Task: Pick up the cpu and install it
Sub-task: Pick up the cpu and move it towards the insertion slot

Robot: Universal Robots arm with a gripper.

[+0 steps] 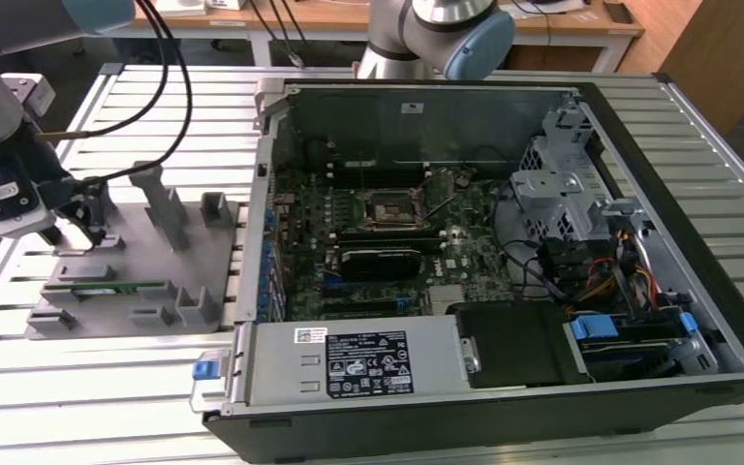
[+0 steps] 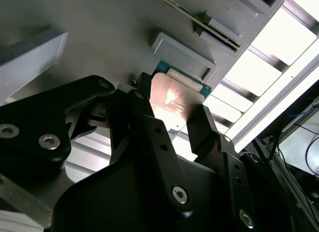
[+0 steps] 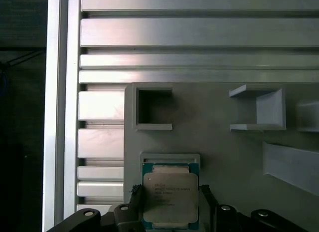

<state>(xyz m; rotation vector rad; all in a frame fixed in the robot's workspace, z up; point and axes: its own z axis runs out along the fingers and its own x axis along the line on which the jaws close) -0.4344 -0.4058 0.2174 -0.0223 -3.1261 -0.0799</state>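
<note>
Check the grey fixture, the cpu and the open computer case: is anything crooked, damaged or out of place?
Nothing stands out. The cpu is held flat and square in the claw, out of its pocket on the grey fixture; the open computer case shows no damage.

Slatted table (image 1: 113, 387): grey fixture (image 1: 127, 281), computer case (image 1: 476, 433)

Grey fixture (image 1: 127, 254) on slatted aluminium table (image 1: 88, 387), exterior view's left; upright posts on it, green memory stick (image 1: 120, 288) lying in slot near front edge. Open PC case (image 1: 476, 431) just beside fixture: motherboard (image 1: 476, 247) with black socket frame (image 1: 387, 208), labelled power supply (image 1: 346, 363), drive cage (image 1: 566, 184), cable bundle (image 1: 604, 276), 1 blue latch (image 1: 208, 368) at case corner
</note>
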